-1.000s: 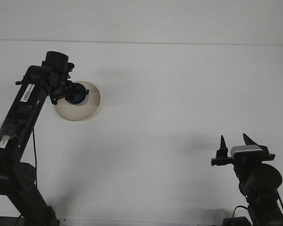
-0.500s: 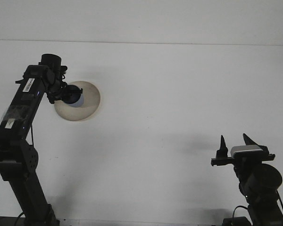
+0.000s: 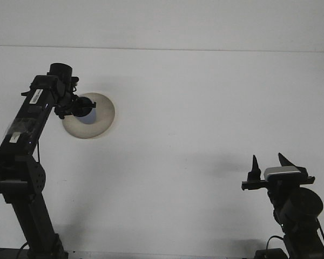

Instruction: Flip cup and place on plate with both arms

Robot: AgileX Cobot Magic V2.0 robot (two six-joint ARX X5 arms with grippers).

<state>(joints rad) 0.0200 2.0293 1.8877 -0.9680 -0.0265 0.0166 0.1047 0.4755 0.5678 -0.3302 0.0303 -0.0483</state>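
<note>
- White table (image 3: 205,108) fills your view, bare but for the beige plate (image 3: 100,121) at ten o'clock.
- Your left claw (image 3: 82,107) sits over the plate; a light blue cup (image 3: 86,112) lies at its tip. Whether it's gripping, you cannot tell.
- Since a second ago the left arm has come down, suggesting it's reaching to grasp the cup.
- Your right claw (image 3: 267,164), at five o'clock, stays idle, prongs apart, empty.

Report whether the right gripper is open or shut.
Open. The right gripper points up near the table's right front corner, its two dark fingertips standing clearly apart with bare table showing between them, and nothing held.
</note>
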